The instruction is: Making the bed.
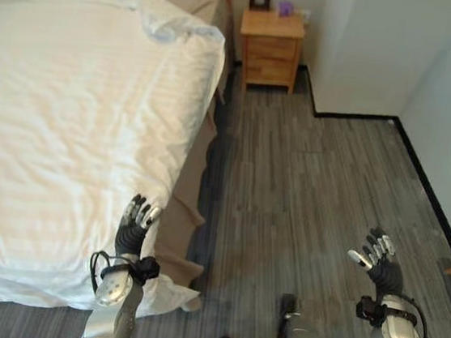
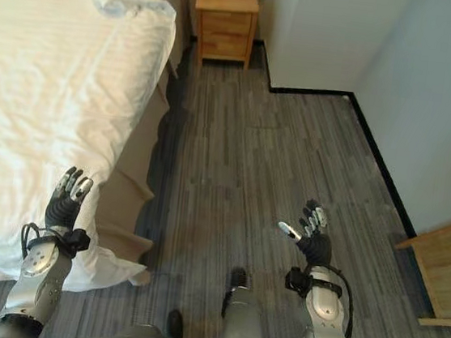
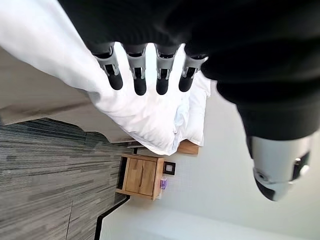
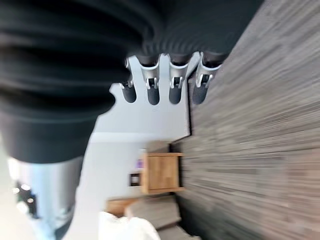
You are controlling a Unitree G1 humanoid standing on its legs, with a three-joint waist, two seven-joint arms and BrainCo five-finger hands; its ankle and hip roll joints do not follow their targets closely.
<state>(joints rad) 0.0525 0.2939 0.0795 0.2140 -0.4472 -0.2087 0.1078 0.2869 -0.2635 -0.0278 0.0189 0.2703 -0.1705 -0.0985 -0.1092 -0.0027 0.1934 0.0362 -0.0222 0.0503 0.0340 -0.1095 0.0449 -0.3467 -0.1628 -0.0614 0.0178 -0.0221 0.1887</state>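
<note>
The duvet (image 1: 76, 119) is soft white cloth with faint woven stripes; the nightstand (image 1: 270, 50) is smooth light wood; the floor (image 1: 320, 196) is matt grey streaked planks.

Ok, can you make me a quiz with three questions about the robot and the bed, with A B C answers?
1. Where is the wooden nightstand?
A. At the far end of the room, beside the head of the bed
B. On top of the bed
C. Right under the robot's right hand

2. What colour is the duvet on the bed?
A. Blue
B. White
C. Red

3. What is the left hand doing?
A. Clutching a pillow
B. Squeezing a bunch of duvet
C. Open, over the bed's near edge, holding nothing

Answers:
1. A, it stands against the far wall next to the bed's head end.
2. B, the cover is white all over.
3. C, its fingers are straight with nothing between them; the right hand is open too, over the floor.
</note>
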